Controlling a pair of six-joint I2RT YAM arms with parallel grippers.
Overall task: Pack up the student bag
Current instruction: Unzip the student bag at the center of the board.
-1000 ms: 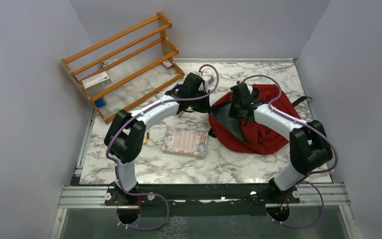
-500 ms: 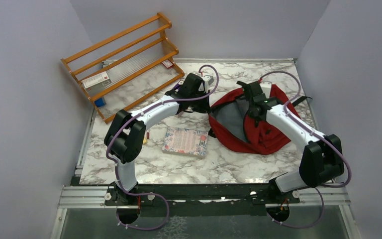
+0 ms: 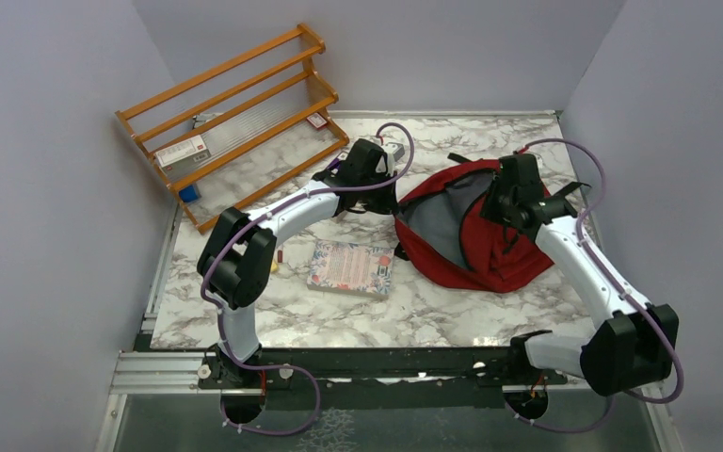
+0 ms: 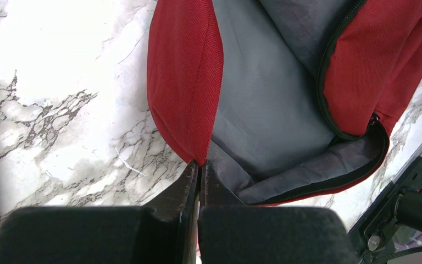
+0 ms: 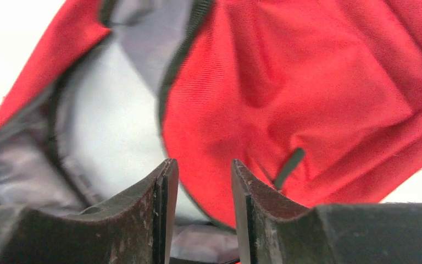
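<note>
The bag [image 3: 466,262] lies open just right of the book [image 3: 350,266]. Left gripper [image 4: 199,166] pinches its rim; right gripper [image 5: 203,168] hangs apart above the flap [image 5: 329,93]. Best grip the flap's edge, lifting away from the book.

The right arm swings outward, its elbow dropping toward the near right corner of the table [image 3: 414,311]; the right gripper [image 3: 503,205] shifts from above the middle of the student bag [image 3: 490,252] to its far right part, jaws parted; the bag's mouth gapes wider, baring more grey lining [image 3: 433,221].
</note>
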